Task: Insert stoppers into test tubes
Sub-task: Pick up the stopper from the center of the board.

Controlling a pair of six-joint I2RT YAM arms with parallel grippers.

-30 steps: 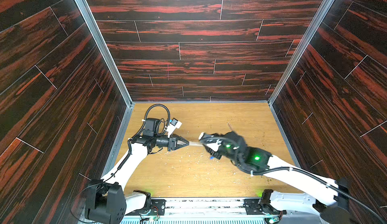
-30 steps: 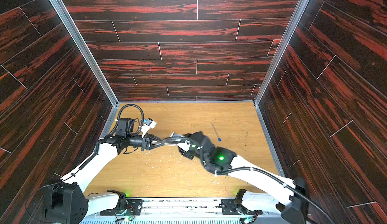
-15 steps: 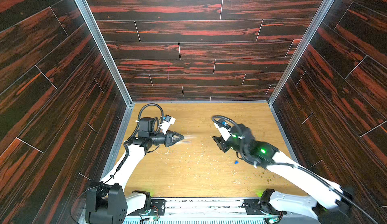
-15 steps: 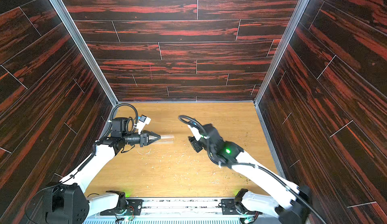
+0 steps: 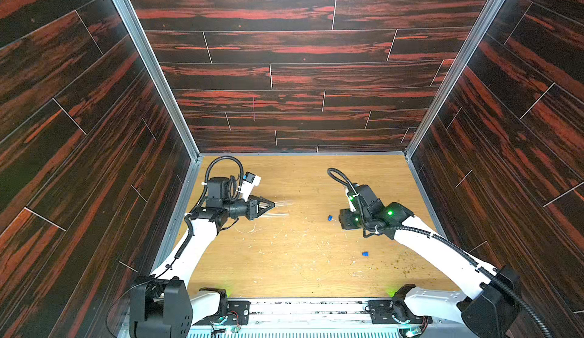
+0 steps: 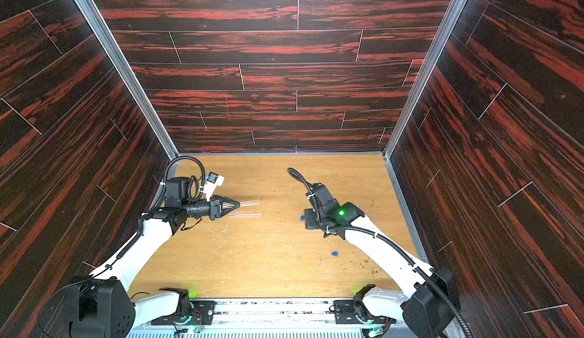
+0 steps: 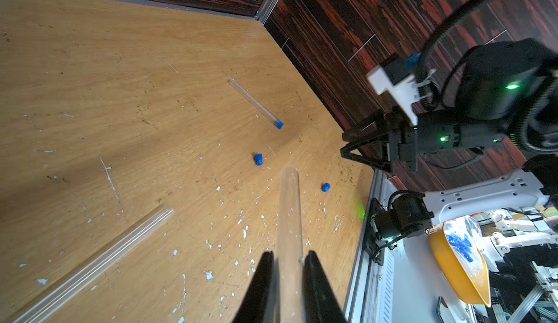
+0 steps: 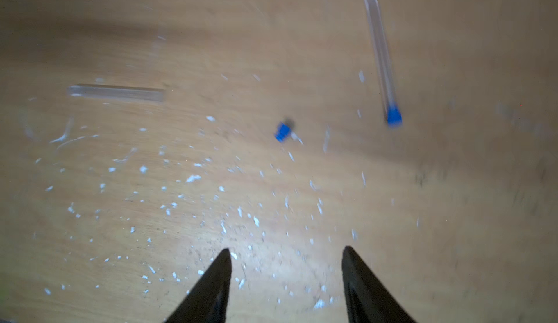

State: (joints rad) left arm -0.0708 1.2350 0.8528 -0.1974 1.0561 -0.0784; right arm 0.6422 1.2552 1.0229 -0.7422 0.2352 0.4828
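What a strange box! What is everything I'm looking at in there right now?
test tubes: three, clear; held tube between the left fingers, bare tube lying on the table beside them, plugged tube lying farther off.
stoppers: three, blue; plugged stopper in the plugged tube's end, two loose stoppers on the table.
flecks: many, white, scattered over the table.
table: one, light wood, floor of the enclosure.
walls: three, dark red-black wood pattern, around the table.
bowl: one, yellow, outside the enclosure, blue bits inside.
left fingers: two, black, shut on the held tube.
right fingers: two, black, open and empty above the table.
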